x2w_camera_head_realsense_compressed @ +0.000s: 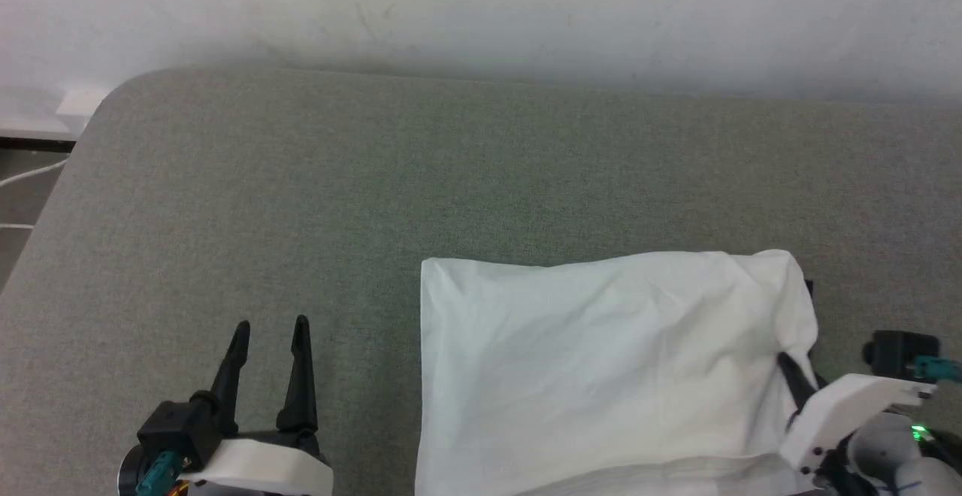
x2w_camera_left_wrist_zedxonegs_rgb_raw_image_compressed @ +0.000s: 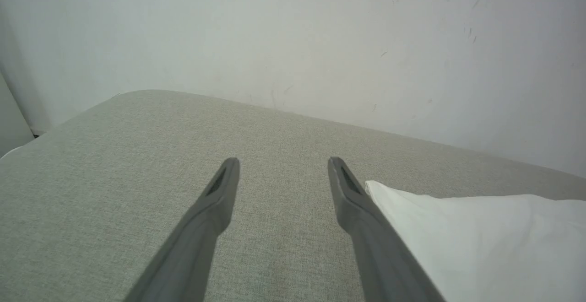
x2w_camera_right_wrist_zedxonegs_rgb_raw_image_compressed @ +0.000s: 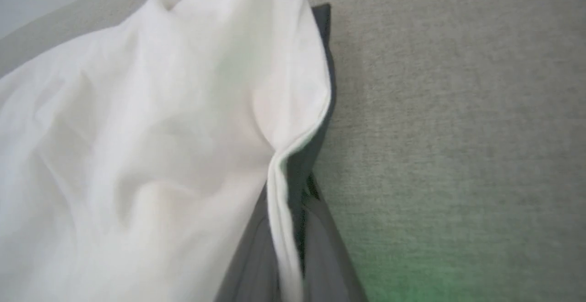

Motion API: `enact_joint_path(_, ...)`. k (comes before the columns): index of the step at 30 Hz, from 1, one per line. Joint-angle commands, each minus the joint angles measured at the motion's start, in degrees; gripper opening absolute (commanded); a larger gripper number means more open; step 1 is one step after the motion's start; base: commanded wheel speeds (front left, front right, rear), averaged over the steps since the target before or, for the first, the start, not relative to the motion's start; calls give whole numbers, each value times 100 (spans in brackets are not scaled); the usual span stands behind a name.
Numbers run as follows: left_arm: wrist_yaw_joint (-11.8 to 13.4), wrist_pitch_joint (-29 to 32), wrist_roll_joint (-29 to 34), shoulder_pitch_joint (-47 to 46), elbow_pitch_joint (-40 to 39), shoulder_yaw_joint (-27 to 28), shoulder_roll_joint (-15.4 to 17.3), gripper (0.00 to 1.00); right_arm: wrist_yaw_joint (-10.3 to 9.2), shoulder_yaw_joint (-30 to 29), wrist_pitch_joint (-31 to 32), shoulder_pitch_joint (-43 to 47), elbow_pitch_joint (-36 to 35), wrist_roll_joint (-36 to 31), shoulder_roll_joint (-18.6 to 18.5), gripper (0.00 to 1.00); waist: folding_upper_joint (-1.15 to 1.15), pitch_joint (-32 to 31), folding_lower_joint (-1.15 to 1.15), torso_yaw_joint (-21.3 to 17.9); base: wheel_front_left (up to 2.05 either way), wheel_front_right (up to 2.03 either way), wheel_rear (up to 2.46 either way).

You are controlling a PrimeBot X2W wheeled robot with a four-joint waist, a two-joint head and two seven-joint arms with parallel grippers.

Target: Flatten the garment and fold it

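Two tools: our right tool (x2w_camera_head_realsense_compressed: 791,370) is closed tight on the right edge of the shirt (x2w_camera_head_realsense_compressed: 601,361), which lies on the grey desk (x2w_camera_head_realsense_compressed: 301,180); our left tool (x2w_camera_head_realsense_compressed: 270,331) gapes empty beside it. Soft, light, floppy cloth, we judge: hold hems, corners.

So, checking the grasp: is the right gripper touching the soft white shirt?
Touching. Right wrist view shows the right gripper shut, its dark fingers pinching the soft white shirt at its edge.

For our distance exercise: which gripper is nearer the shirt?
Right. Right gripper, jaws shut, pinches the shirt's right edge; left gripper, jaws open, sits apart to its left.
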Motion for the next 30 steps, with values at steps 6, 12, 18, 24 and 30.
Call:
enact_joint_path(6, -99, -27, 83, -11, 70, 110, -58, 100, -15, -699, -199, 123, -38, -35, -286, 0, 0, -141, -1, -96, 0, 0, 0)
enact_joint_path(12, -162, -27, 116, 27, 113, 147, -92, 100, -15, -1408, -107, 283, 63, -227, -401, 0, 0, -240, -1, -160, 0, 0, 0)
enact_joint_path(18, -206, -27, 138, 77, 173, 190, -111, 100, -15, -1221, -45, 355, -255, 108, -273, 0, 0, -355, -1, -249, 0, 0, 0)
enact_joint_path(24, -243, -27, 169, 121, 207, 203, -122, 100, -15, -416, 23, 519, -1110, 836, -328, 0, 0, -544, -1, -262, 0, 0, 0)
enact_joint_path(30, -273, -27, 168, 174, 172, 264, -128, 100, -15, 360, 251, 673, -2062, 1166, -332, 0, 0, -669, -1, -113, 0, 0, 0)
